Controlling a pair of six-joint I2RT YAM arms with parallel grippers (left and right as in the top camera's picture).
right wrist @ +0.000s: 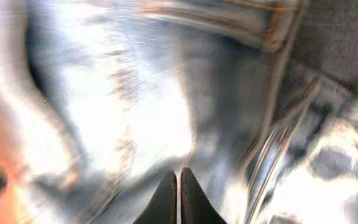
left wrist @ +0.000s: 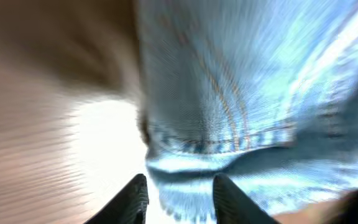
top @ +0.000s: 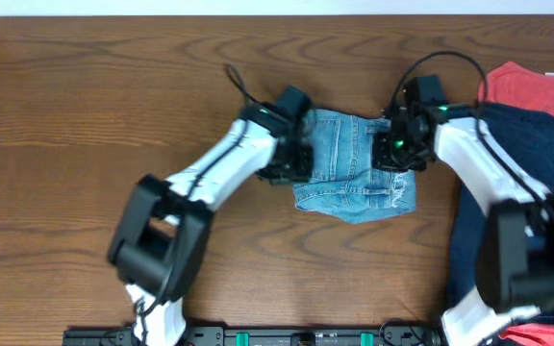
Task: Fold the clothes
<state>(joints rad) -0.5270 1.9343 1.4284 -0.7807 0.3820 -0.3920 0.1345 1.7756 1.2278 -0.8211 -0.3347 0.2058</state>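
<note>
The clothes, light blue jeans, lie folded into a compact bundle at the middle of the table. My left gripper is at the bundle's left edge. In the left wrist view the left gripper stands open, with the frayed edge of the jeans lying loose between and beyond its fingers. My right gripper is over the bundle's right edge. Seen from the right wrist, the right gripper is shut, low over the blurred denim. I cannot make out any cloth pinched in it.
A dark navy garment lies at the right under the right arm, with a red shirt behind it. More red cloth shows at the front right corner. Wooden table stretches to the left.
</note>
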